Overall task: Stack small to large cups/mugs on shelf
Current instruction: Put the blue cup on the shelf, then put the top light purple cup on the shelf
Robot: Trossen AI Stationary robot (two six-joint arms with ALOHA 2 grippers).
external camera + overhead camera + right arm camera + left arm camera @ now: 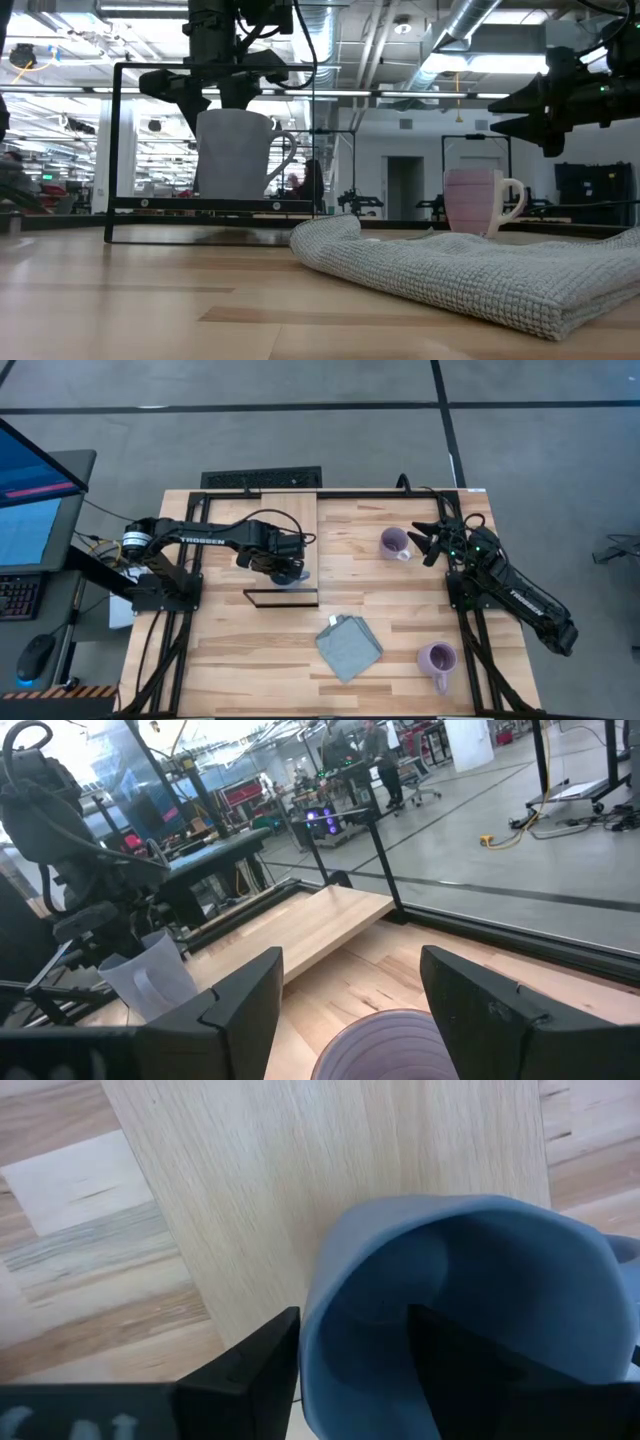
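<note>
Right up against the low camera lies the grey cloth (470,272), rumpled on the tabletop (150,310). Behind it I see the blue mug (235,153) standing upright on the shelf (283,545), near the shelf's dark front edge, handle off to one side. My left gripper (282,563) is down over it – one finger (250,1375) outside the wall, the other inside the cup, straddling the rim. The jaws stand a little apart and I can't tell whether they are touching the wall.

Moving outward: a lilac mug (394,543) sits on the tabletop just right of the shelf, and my right gripper (430,541) hovers just beside it, fingers spread wide, holding nothing – the right wrist view shows that mug's rim (385,1045) between the two open fingers and below them. The second lilac mug (437,658) is well apart, near the table's front right corner, handle pointing toward the front edge. The cloth lies between the shelf and that mug, touching neither.
</note>
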